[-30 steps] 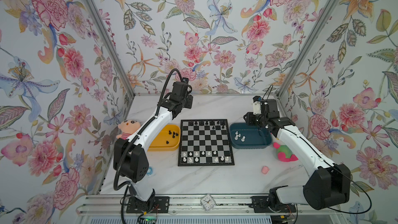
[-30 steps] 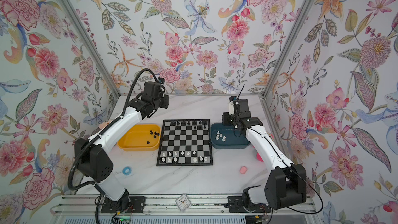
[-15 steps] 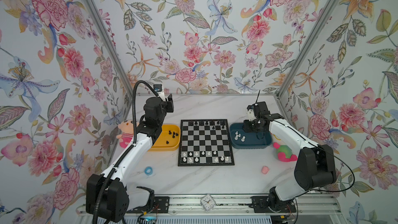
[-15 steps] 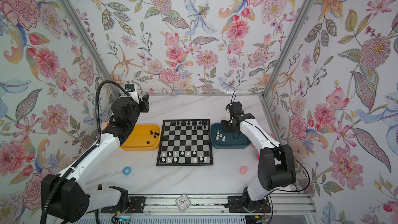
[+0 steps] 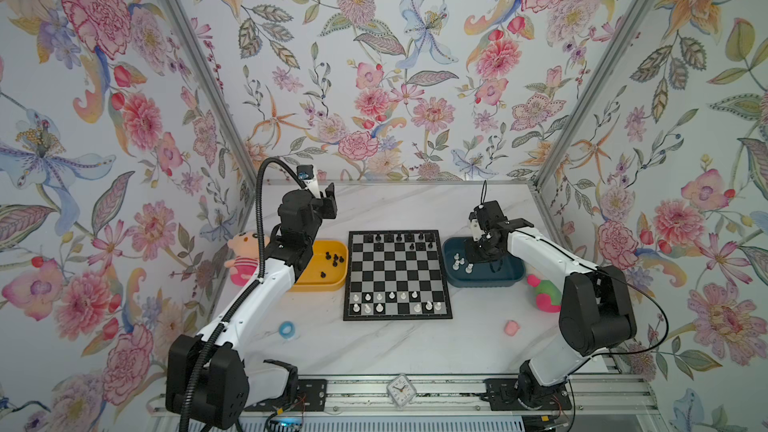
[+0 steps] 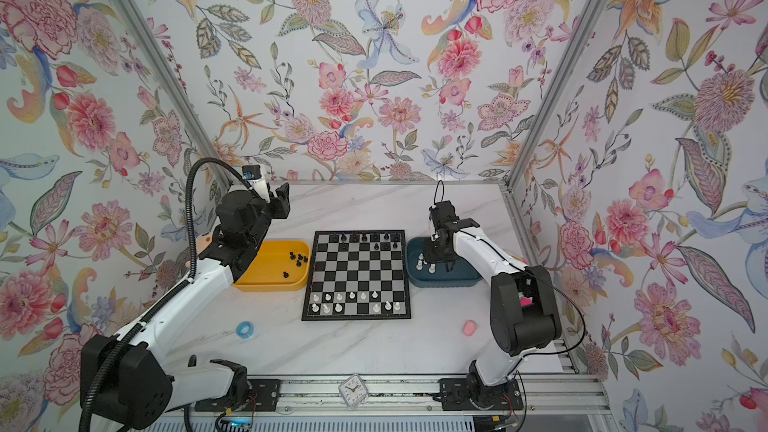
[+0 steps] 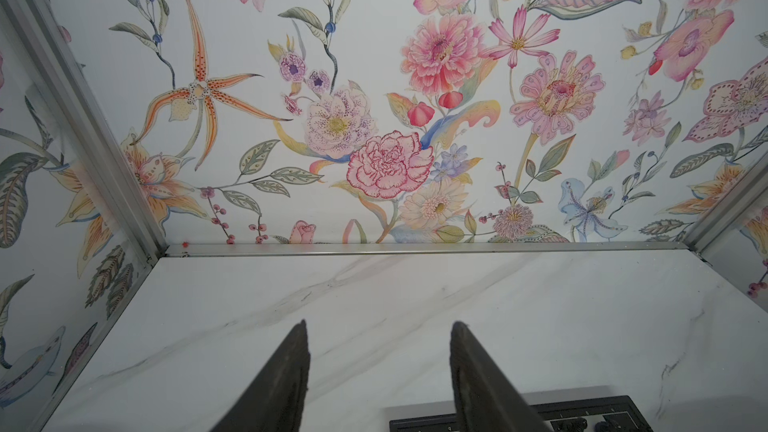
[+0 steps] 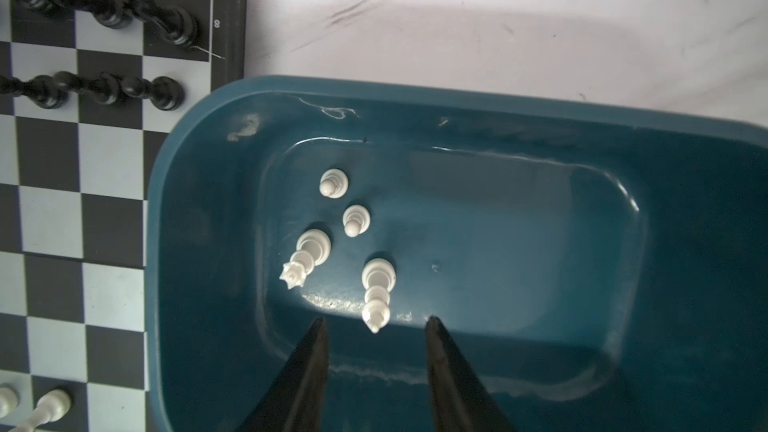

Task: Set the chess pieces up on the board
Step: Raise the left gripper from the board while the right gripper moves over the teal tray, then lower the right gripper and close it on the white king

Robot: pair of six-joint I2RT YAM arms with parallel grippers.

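The right fingers [image 8: 309,367] stand partly open and grip nothing. In the right wrist view the pointed top of a tall white piece [image 8: 377,284] shows in the gap between their tips, touching neither. Just beside it stands a crowned white piece [image 8: 309,253], and a little beyond that are two white pawns [image 8: 333,183]. All four are upright on the floor of the dark blue tray [image 8: 685,284], which sits just beside the right edge of the board [image 5: 397,272].

On the board, white men [image 5: 379,308] fill most of the two near rows, with a gap in the middle of the nearest one, and black men [image 5: 388,238] line the far rows. The left fingers [image 7: 286,380] are also apart and empty. They are raised over the surface [image 7: 415,305] and point toward the back wall, above the far end of the yellow tray [image 5: 316,285], where several black pieces [image 5: 334,259] lie.

The step in hand looks like the pick of the tall white piece. The next move calls for a straight descent so the fingers straddle its slim stem, then a gentle close — clear of the crowned neighbour — before carrying it to the gap in the near row.
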